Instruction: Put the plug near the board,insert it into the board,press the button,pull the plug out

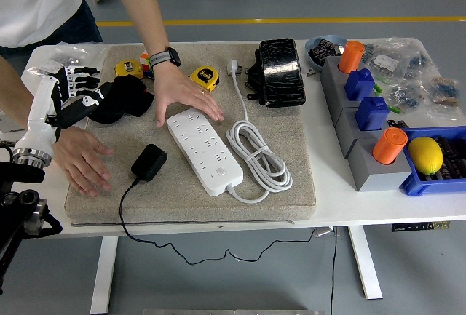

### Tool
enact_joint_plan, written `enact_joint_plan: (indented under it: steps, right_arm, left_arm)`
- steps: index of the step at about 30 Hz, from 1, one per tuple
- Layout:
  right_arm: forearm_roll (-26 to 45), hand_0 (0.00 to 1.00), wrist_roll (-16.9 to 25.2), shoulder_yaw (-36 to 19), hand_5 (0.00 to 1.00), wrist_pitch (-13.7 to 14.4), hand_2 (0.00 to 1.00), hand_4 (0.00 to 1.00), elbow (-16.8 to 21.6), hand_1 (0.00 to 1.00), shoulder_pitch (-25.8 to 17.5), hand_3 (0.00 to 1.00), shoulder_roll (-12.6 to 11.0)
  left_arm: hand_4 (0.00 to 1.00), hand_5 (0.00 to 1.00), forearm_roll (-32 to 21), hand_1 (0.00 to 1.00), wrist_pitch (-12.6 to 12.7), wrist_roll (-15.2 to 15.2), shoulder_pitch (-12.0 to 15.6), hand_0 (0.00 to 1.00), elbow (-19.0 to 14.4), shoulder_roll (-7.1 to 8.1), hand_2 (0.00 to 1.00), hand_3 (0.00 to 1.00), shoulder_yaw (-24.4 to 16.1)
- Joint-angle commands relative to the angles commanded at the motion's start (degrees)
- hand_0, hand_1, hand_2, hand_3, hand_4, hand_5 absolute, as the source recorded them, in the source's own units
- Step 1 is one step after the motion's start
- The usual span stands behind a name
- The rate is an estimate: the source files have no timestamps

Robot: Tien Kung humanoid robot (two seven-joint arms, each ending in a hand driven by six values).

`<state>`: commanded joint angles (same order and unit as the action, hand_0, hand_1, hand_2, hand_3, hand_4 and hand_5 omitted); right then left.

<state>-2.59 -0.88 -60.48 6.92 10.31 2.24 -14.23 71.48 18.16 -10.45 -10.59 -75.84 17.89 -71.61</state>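
Observation:
The black plug adapter [148,162] lies on the grey mat [291,133], its black cable trailing off the table's front edge. Just to its right the white power board [205,151] lies diagonally. My left hand [79,89] rests at the table's far left beside a black cloth [125,98], fingers spread and holding nothing, well away from the plug. A person leans in from the far left. One of their hands [84,158] lies flat on the mat left of the plug. Their other hand [180,95], wearing a watch, touches the board's far end.
The board's white cord [258,156] lies coiled to its right, running back to its white plug [233,66]. A black case [278,71] and a yellow tape measure [204,76] sit at the back. Grey stands with orange and blue pieces [364,122] and a blue bin with a lemon [426,155] fill the right side.

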Motion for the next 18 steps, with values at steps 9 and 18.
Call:
enact_joint_plan:
  steps: [9,18]
  right_arm:
    - [0.0,0.497,0.0,0.1,0.401,0.0,0.569,0.858,0.0,0.601,0.0,0.513,0.0]
    - [0.0,0.497,0.1,-0.1,0.400,0.0,0.569,0.858,0.0,0.601,0.0,0.513,0.0]
  left_arm:
    - [0.894,0.354,0.3,0.595,-0.1,0.2,0.0,0.495,-0.2,0.02,0.573,0.604,0.0]
    - [0.893,0.355,0.6,0.594,-0.1,0.7,0.0,0.499,-0.2,-0.02,0.575,0.604,0.1]
